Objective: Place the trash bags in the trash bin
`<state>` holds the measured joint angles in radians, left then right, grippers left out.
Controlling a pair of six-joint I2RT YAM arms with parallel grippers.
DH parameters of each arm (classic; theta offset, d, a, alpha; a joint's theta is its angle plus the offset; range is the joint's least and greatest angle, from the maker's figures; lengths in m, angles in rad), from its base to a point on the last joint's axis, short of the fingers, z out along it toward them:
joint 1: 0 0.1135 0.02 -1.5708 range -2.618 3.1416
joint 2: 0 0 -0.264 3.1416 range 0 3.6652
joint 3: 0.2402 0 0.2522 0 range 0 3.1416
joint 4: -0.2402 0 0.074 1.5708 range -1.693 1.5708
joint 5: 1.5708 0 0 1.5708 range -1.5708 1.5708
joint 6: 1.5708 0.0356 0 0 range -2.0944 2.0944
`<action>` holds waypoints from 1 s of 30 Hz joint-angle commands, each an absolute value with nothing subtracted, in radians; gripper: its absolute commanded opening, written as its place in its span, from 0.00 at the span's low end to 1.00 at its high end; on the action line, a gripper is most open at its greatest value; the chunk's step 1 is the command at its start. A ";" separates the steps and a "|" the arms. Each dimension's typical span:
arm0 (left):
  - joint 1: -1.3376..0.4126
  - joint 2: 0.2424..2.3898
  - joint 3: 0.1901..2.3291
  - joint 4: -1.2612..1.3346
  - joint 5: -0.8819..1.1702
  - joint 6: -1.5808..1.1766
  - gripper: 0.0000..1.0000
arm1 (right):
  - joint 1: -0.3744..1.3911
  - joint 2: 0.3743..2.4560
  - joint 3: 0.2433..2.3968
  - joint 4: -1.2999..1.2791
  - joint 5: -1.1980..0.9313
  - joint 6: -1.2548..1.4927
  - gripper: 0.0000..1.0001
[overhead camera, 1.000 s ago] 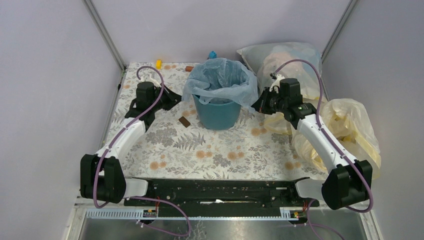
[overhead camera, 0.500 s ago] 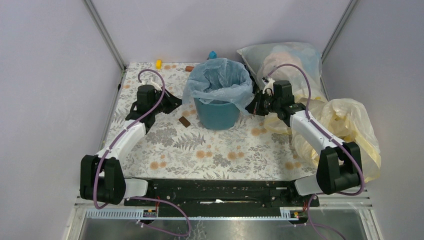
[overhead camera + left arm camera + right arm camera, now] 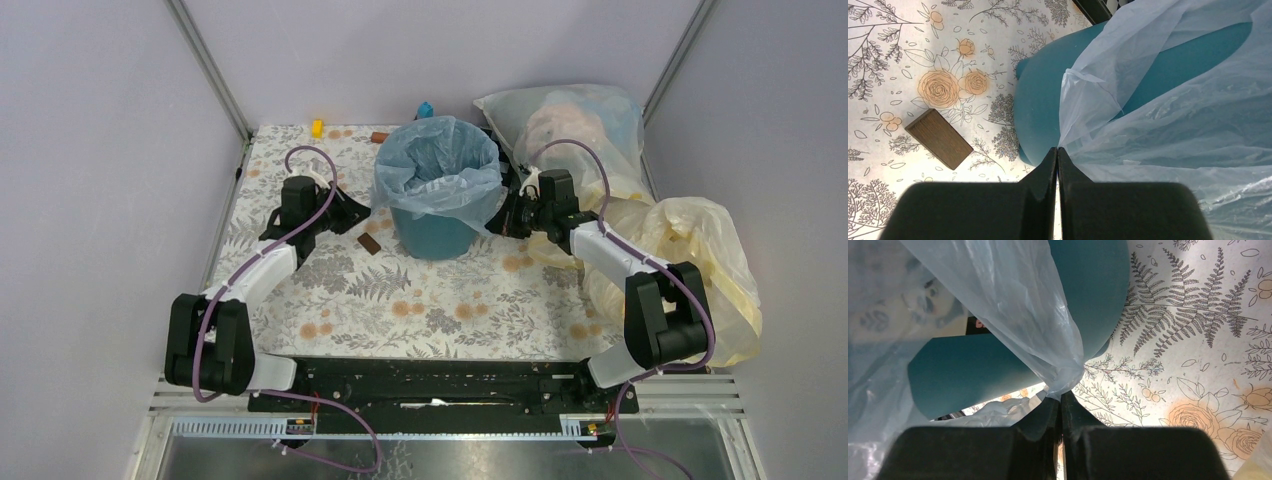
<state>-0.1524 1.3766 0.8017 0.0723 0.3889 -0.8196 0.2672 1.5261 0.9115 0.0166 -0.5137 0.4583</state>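
Observation:
The teal trash bin (image 3: 432,232) stands at the middle back of the table. The light-blue trash bag (image 3: 440,165) lines it, its rim folded out and hanging down over the bin's sides. My left gripper (image 3: 366,211) is at the bin's left side, shut on the bag's hanging edge (image 3: 1083,120), close to the bin wall (image 3: 1040,95). My right gripper (image 3: 503,215) is at the bin's right side, shut on the bag's edge (image 3: 1048,347), with the bin wall (image 3: 1088,285) beyond it.
A brown block (image 3: 369,243) lies left of the bin, also in the left wrist view (image 3: 938,138). A stuffed whitish bag (image 3: 575,118) sits at the back right and a pale-yellow bag (image 3: 695,260) at the right edge. Small yellow, brown and blue items lie at the back.
Both grippers have moved inward and down beside the bin, pulling the bag's edges down its sides. The bag's rim now sits tighter around the bin.

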 commanded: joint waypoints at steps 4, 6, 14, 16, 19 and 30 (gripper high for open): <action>-0.148 1.420 0.779 0.152 0.402 -0.811 0.00 | 0.272 1.549 0.885 0.067 -0.482 0.464 0.07; -0.147 1.425 0.775 0.152 0.392 -0.807 0.00 | 0.272 1.565 0.881 0.073 -0.481 0.462 0.08; -0.148 1.437 0.780 0.151 0.377 -0.800 0.00 | 0.280 1.609 0.864 0.100 -0.470 0.460 0.09; -0.147 1.439 0.781 0.149 0.371 -0.798 0.00 | 0.282 1.618 0.861 0.100 -0.451 0.455 0.09; -0.148 1.444 0.782 0.150 0.373 -0.799 0.00 | 0.285 1.652 0.861 0.106 -0.436 0.449 0.09; -0.148 1.469 0.778 0.162 0.371 -0.799 0.00 | 0.285 1.547 0.839 0.086 -0.350 0.418 0.41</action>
<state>-0.1524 1.4593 0.7841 0.1261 0.3840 -0.8162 0.2768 1.6424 0.8494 0.1070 -0.4133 0.4503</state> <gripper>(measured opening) 0.002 0.316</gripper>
